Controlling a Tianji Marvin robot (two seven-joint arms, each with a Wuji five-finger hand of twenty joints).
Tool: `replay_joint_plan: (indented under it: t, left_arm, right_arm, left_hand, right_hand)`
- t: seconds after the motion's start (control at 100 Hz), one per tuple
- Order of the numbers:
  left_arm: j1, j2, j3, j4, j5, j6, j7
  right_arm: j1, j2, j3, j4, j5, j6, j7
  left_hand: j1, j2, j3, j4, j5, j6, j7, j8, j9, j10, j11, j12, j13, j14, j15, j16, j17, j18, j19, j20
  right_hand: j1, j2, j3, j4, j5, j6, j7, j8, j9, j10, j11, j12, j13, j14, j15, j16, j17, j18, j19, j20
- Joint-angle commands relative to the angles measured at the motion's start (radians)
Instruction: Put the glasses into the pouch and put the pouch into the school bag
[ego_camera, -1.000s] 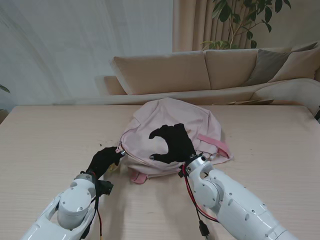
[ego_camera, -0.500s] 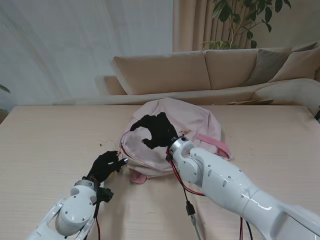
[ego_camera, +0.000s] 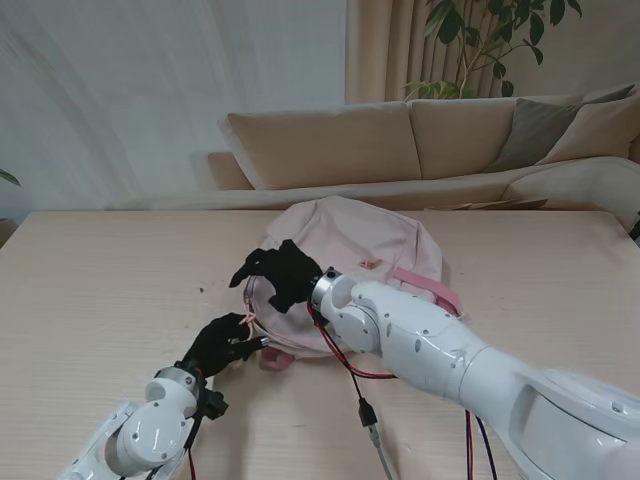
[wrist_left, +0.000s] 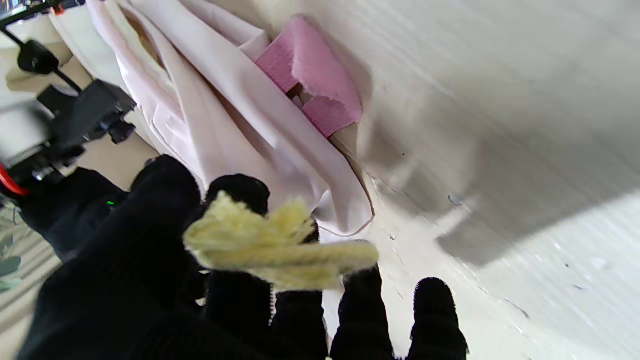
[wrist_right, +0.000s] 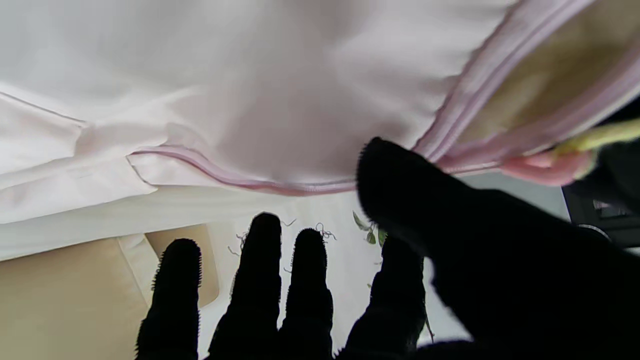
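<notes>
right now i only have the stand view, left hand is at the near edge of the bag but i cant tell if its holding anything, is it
Observer: Yes. In the left wrist view the left hand pinches a yellow tassel right beside the edge of the school bag.
Operator: is the bag open there
Observer: The right wrist view shows a gap between the pink zipper tracks, with tan lining visible inside.
Operator: right hand gripping the fabric?
Observer: No. The right hand has its fingers spread over the pink fabric and is holding nothing.
</notes>
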Motion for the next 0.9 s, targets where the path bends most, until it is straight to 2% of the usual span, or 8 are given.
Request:
replay_joint_plan:
  t: [0.0, 0.14, 0.34, 0.42, 0.53, 0.63, 0.71, 0.89]
  left_arm:
    - [0.014, 0.002, 0.001, -0.004, -0.003, -0.017, -0.016]
    - [0.014, 0.003, 0.001, 0.002, 0.011, -0.035, -0.011]
    - [0.014, 0.008, -0.003, 0.011, 0.022, -0.070, -0.018]
    - [0.017, 0.013, -0.007, 0.008, 0.041, -0.086, -0.027]
    - [0.016, 0.013, -0.008, 0.013, 0.043, -0.098, -0.025]
    - [0.009, 0.013, -0.009, 0.020, 0.045, -0.101, -0.026]
    - [0.000, 0.013, -0.011, 0.028, 0.041, -0.101, -0.029]
    - [-0.020, 0.013, -0.012, 0.045, 0.036, -0.103, -0.037]
  right_arm:
    - [0.012, -0.023, -0.007, 0.013, 0.001, -0.005, 0.035]
    - [0.030, -0.050, -0.036, 0.049, 0.015, -0.015, 0.050]
    - [0.068, -0.083, -0.096, 0.120, 0.012, -0.022, 0.092]
    - [0.076, -0.094, -0.109, 0.145, 0.013, -0.013, 0.104]
    - [0.082, -0.116, -0.124, 0.202, -0.002, -0.003, 0.060]
    - [0.087, -0.112, -0.131, 0.211, -0.011, 0.044, 0.067]
    - [0.094, -0.104, -0.143, 0.209, -0.034, 0.105, 0.066]
    - [0.094, -0.060, -0.158, 0.165, -0.067, 0.263, 0.141]
  left_hand:
    - [-0.039, 0.025, -0.029, 0.009, 0.006, -0.054, 0.014, 0.029, 0.013, -0.042, 0.055, 0.064, 0.016, 0.005, 0.047, 0.037, -0.005, 0.011, 0.022, 0.028]
    - [-0.039, 0.026, -0.037, 0.011, 0.003, -0.068, 0.013, 0.035, 0.023, -0.056, 0.092, 0.142, 0.019, 0.007, 0.099, 0.078, -0.005, 0.007, 0.041, 0.062]
    - [-0.043, 0.024, -0.041, 0.013, 0.006, -0.079, 0.015, 0.037, 0.034, -0.060, 0.103, 0.170, 0.027, 0.008, 0.117, 0.092, -0.005, 0.009, 0.051, 0.083]
    - [-0.051, 0.027, -0.045, 0.013, 0.002, -0.091, 0.015, 0.037, 0.033, -0.060, 0.098, 0.172, 0.028, 0.004, 0.115, 0.091, -0.002, 0.009, 0.054, 0.090]
    - [-0.051, 0.025, -0.046, 0.014, 0.003, -0.093, 0.016, 0.037, 0.034, -0.059, 0.084, 0.167, 0.029, 0.001, 0.109, 0.088, -0.004, 0.009, 0.053, 0.095]
    - [-0.054, 0.029, -0.047, 0.014, 0.001, -0.094, 0.016, 0.037, 0.036, -0.058, 0.080, 0.165, 0.031, 0.001, 0.106, 0.087, -0.003, 0.009, 0.052, 0.097]
    - [-0.051, 0.029, -0.046, 0.014, 0.001, -0.090, 0.017, 0.036, 0.033, -0.058, 0.075, 0.162, 0.029, 0.002, 0.102, 0.084, -0.004, 0.008, 0.050, 0.098]
    - [-0.051, 0.028, -0.046, 0.013, 0.001, -0.087, 0.018, 0.035, 0.035, -0.057, 0.075, 0.159, 0.032, 0.003, 0.100, 0.082, -0.004, 0.010, 0.046, 0.099]
  right_hand:
    - [0.027, -0.013, 0.074, 0.027, -0.020, -0.013, -0.014, -0.020, -0.030, -0.037, -0.048, -0.030, -0.055, -0.037, -0.025, -0.016, -0.008, -0.021, -0.019, -0.020]
    - [0.021, -0.020, 0.059, 0.026, 0.058, -0.026, -0.002, -0.017, -0.025, -0.046, -0.089, -0.042, -0.074, -0.048, -0.035, -0.022, -0.007, -0.027, -0.031, -0.028]
    - [0.004, -0.024, 0.055, 0.022, 0.471, -0.077, 0.214, 0.110, -0.025, -0.087, 0.030, 0.012, -0.066, -0.056, -0.035, -0.024, -0.008, -0.025, -0.044, -0.039]
    - [0.029, -0.100, 0.020, -0.164, 0.610, -0.062, 0.348, -0.016, 0.009, -0.115, 0.075, 0.023, -0.055, -0.065, -0.048, -0.030, -0.008, -0.025, -0.039, -0.053]
    - [0.029, -0.145, 0.012, -0.207, 0.757, -0.048, 0.489, 0.015, 0.226, -0.146, 0.043, 0.021, 0.034, -0.100, -0.054, -0.032, -0.006, -0.024, 0.008, -0.042]
    - [0.021, -0.033, 0.008, -0.176, 0.725, -0.003, 0.462, 0.159, 0.655, -0.062, -0.029, 0.000, 0.184, -0.148, -0.022, -0.014, -0.004, -0.031, 0.062, -0.040]
    - [0.013, -0.002, 0.045, -0.172, 0.709, 0.029, 0.467, 0.228, 0.950, 0.047, -0.056, -0.029, 0.368, -0.094, 0.042, 0.009, 0.016, -0.023, 0.115, -0.013]
    - [-0.003, -0.015, 0.089, -0.186, 0.692, 0.068, 0.461, 0.311, 1.005, 0.145, 0.148, 0.046, 0.551, 0.019, 0.168, 0.043, 0.108, 0.045, 0.123, 0.004]
